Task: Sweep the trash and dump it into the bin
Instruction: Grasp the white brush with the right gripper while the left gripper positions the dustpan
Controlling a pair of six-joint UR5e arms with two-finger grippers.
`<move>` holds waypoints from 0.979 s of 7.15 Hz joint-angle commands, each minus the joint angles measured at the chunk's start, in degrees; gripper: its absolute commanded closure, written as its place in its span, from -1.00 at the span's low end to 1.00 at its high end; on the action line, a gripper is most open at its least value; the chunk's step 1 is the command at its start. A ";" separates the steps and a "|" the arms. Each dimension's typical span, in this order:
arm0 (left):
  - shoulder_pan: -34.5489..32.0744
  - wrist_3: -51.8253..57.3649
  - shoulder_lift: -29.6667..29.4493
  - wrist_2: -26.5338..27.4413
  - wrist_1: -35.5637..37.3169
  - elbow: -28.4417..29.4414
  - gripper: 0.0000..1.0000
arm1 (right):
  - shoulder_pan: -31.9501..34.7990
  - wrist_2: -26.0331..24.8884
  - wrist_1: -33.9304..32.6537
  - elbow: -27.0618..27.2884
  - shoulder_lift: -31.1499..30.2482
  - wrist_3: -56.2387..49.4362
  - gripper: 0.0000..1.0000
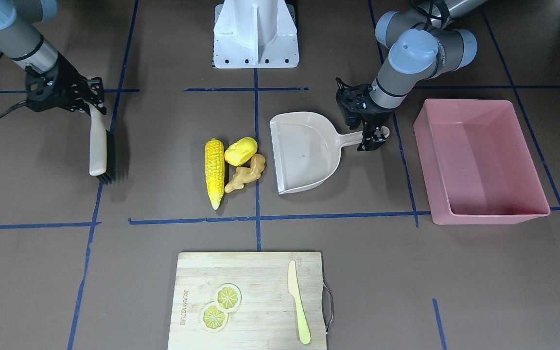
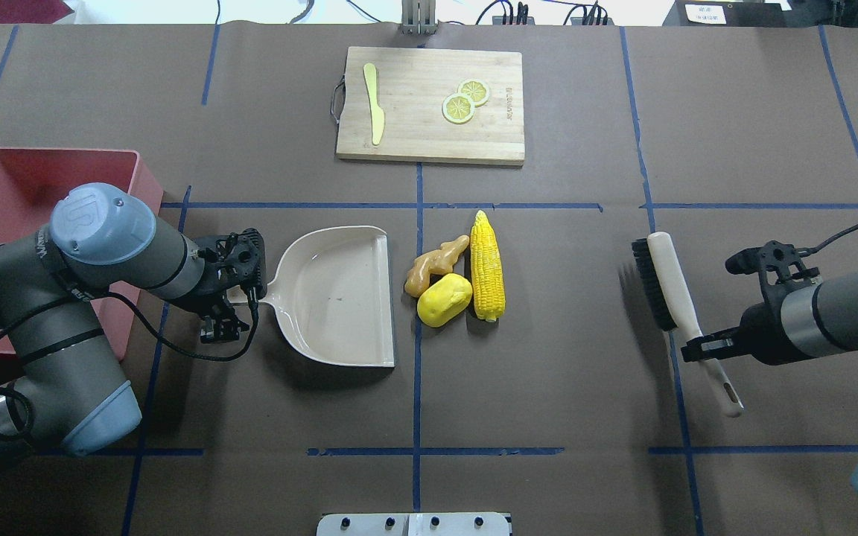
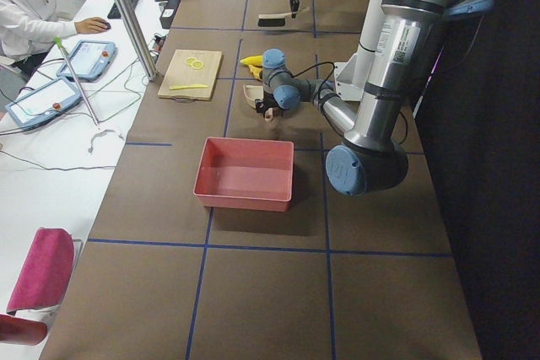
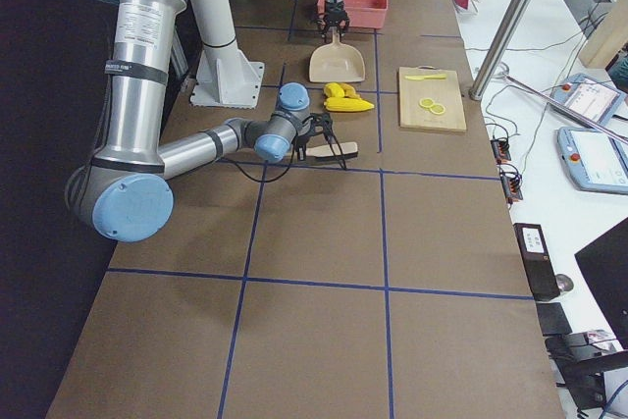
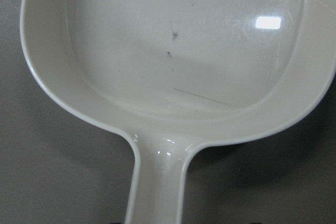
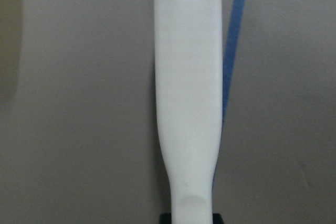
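The trash lies together mid-table: a corn cob [image 1: 214,170] [image 2: 487,264], a yellow potato-like lump [image 1: 240,150] [image 2: 444,299] and a tan ginger root [image 1: 247,173] [image 2: 435,264]. A beige dustpan [image 1: 304,150] [image 2: 339,298] [image 5: 184,51] lies beside them, its open mouth toward them. My left gripper [image 1: 371,136] [image 2: 239,298] is closing on the dustpan handle. The pink bin [image 1: 484,160] [image 2: 27,186] stands empty beyond that arm. My right gripper [image 1: 93,104] [image 2: 701,350] is shut on the handle of a black-bristled brush [image 1: 102,150] [image 2: 667,283] [image 6: 189,103], well apart from the trash.
A wooden cutting board [image 1: 260,272] [image 2: 414,82] with two lemon slices [image 1: 221,306] and a pale yellow knife [image 1: 298,301] lies at the table's far side. The robot's white base [image 1: 255,34] stands at the near side. Blue tape lines cross the brown table.
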 commanded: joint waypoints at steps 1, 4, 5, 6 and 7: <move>0.17 1.98 -1.06 3.79 0.00 0.04 0.49 | -0.99 -0.37 -7.38 -0.20 6.80 0.41 1.00; 0.17 5.87 -2.29 9.71 0.26 -0.05 0.72 | -3.01 -1.87 -15.79 -2.05 15.84 0.50 1.00; 0.17 5.87 -2.30 9.72 0.26 0.04 0.72 | -3.53 -2.04 -17.49 -2.14 16.92 0.50 1.00; 0.26 6.56 -2.39 9.72 0.35 0.04 0.73 | -4.32 -2.65 -17.59 -2.75 17.89 0.59 1.00; 0.17 7.87 -2.65 9.72 1.66 0.04 0.73 | -5.11 -2.83 -17.59 -4.15 19.64 2.42 1.00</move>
